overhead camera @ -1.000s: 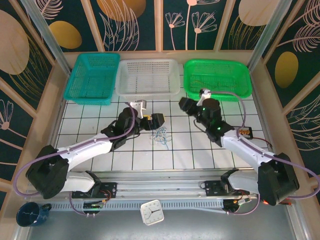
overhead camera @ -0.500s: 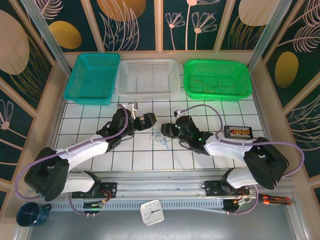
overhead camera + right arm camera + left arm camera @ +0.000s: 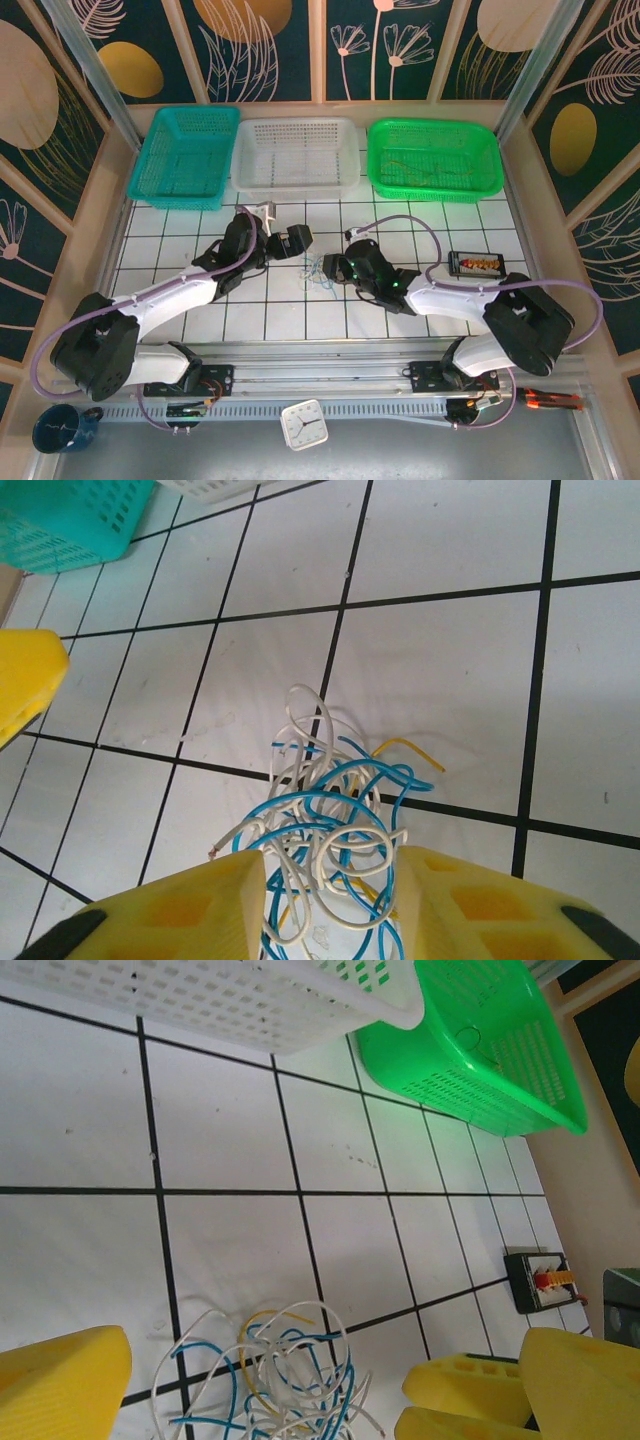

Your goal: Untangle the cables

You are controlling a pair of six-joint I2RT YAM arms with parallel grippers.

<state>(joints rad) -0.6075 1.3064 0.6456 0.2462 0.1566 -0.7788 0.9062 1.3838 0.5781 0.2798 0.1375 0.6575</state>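
Observation:
The cables (image 3: pixel 318 276) are a small knot of thin blue, white and yellow wires lying on the tiled table at its middle. In the right wrist view the cables (image 3: pixel 335 825) sit between my right gripper's (image 3: pixel 330 885) two yellow fingers, low over the tiles. The jaws stand partly apart with loose wire loops reaching both pads. From above, my right gripper (image 3: pixel 335 268) is at the knot's right edge. My left gripper (image 3: pixel 297 240) hovers just behind and left of the knot, wide open and empty. Its view shows the cables (image 3: pixel 270 1375) low between its fingers (image 3: pixel 60 1385).
Three baskets line the back: teal (image 3: pixel 185 155), white (image 3: pixel 295 155) and green (image 3: pixel 435 160), the green one with thin wires inside. A small black device (image 3: pixel 478 263) lies just behind the right forearm. A clock (image 3: pixel 303 424) and a blue mug (image 3: pixel 60 428) sit off the table's front edge.
My right arm swung from near the green basket down and left to the knot, and its jaws narrowed around the wires. The left gripper shifted slightly left and stayed open.

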